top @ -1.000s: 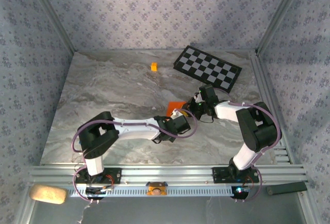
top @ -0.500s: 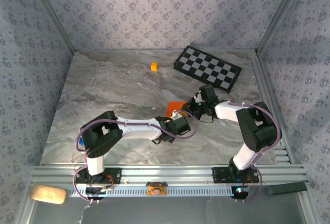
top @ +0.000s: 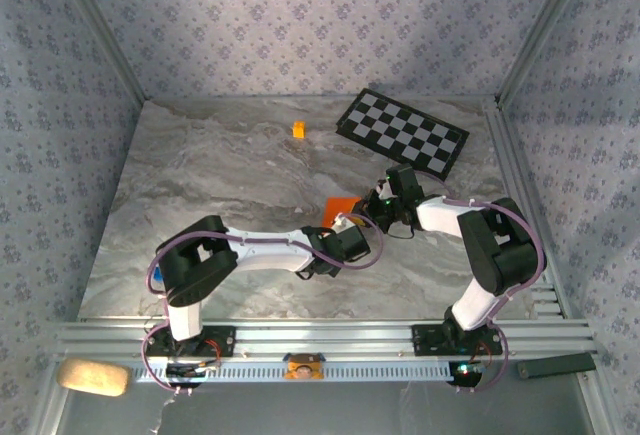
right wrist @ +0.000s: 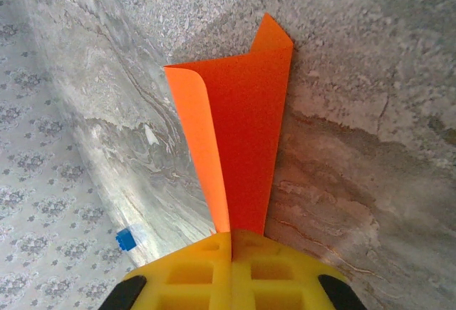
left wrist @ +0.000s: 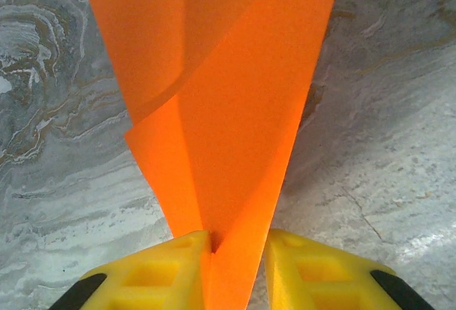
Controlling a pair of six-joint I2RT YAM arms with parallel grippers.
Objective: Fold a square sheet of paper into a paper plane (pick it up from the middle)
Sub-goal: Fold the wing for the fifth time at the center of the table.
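Note:
The square sheet of paper (top: 338, 205) is bright orange and folded into a creased, pointed shape. It is held just above the marble table's middle, between the two arms. My left gripper (top: 348, 223) reaches it from the near left. In the left wrist view its yellow fingers (left wrist: 178, 267) are partly open around the narrow folded end of the paper (left wrist: 228, 110), which fans upward. My right gripper (top: 368, 211) comes from the right. Its fingers (right wrist: 206, 267) are pressed together on the paper (right wrist: 246, 125), whose far corner curls up.
A black-and-white checkered board (top: 402, 133) lies at the back right. A tiny orange-yellow cube (top: 298, 128) sits at the back centre. A small blue block (right wrist: 125, 239) lies to the left. Aluminium rails run along the table's near edge (top: 320, 335) and its right side.
The left arm's elbow has shifted slightly to the right. The paper and the right arm have stayed where they were.

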